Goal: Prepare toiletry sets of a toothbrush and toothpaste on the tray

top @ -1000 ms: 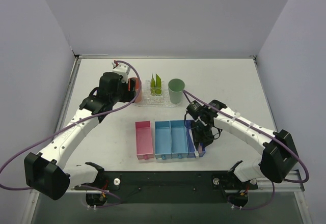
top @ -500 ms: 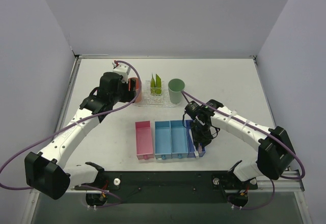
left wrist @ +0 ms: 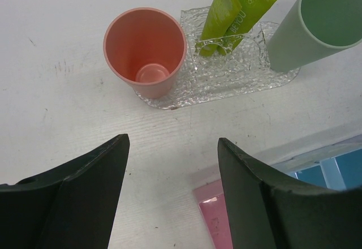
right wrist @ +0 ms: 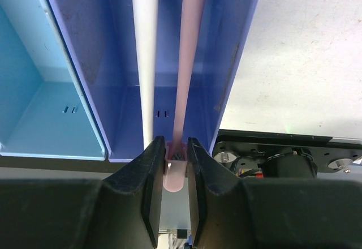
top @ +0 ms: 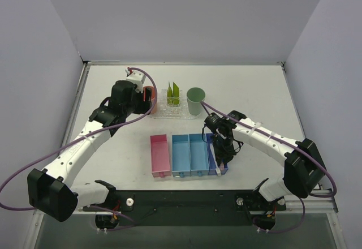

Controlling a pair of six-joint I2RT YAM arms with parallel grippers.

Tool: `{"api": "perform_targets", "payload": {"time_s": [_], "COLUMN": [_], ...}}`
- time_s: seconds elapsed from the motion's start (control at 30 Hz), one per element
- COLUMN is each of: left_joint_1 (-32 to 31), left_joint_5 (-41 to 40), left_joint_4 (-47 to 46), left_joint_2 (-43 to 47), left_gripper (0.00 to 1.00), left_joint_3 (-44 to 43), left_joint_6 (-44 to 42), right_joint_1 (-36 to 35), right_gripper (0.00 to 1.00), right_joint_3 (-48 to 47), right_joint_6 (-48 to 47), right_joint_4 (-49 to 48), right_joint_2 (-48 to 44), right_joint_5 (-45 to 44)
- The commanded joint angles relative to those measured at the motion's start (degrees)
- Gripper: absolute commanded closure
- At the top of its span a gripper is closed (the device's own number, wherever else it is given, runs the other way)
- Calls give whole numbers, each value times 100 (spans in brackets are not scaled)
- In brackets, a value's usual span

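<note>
Here, the right jaws clench a toothbrush [right wrist: 190, 62] in the dark-blue bin [right wrist: 232, 62] by the worktop's [top: 254, 90] near edge; the left jaws, released, face the tray [left wrist: 243, 74] at the far edge.

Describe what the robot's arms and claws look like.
The left arm and right arm are white tubes with chunky black joints. A thin purple cable loops along each. The left claw and right claw each have two broad matte black fingers with curved inner faces.
</note>
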State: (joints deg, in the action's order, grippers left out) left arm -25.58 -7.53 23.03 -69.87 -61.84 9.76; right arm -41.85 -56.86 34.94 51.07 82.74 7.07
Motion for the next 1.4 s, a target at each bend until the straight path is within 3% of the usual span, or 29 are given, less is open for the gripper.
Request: {"api": "perform_targets", "payload": {"time_s": [0.0,0.17,0.77,1.37], "left_joint_1": [-43,-52,-78,-17], "left_joint_5": [-108,-108,-179,-108], "left_joint_4": [-88,-123,-184,-299], "left_joint_2": [52,70,149,149], "left_gripper": [26,26,26,23], "left_joint_3": [-38,32,111,-64], "left_joint_6": [-79,-62,-167,-282], "right_joint_1": [-52,-52,-34,325], "right_gripper": [94,100,100,100], "right_joint_3": [-211,-457,-1388,-2979], "right_joint_6": [-4,-75,-909,-2070], "right_joint_4": [526,790,2697,3471], "right_joint_2": [41,14,-434,-92], "right_joint_5": [-57,66,927,1252]}}
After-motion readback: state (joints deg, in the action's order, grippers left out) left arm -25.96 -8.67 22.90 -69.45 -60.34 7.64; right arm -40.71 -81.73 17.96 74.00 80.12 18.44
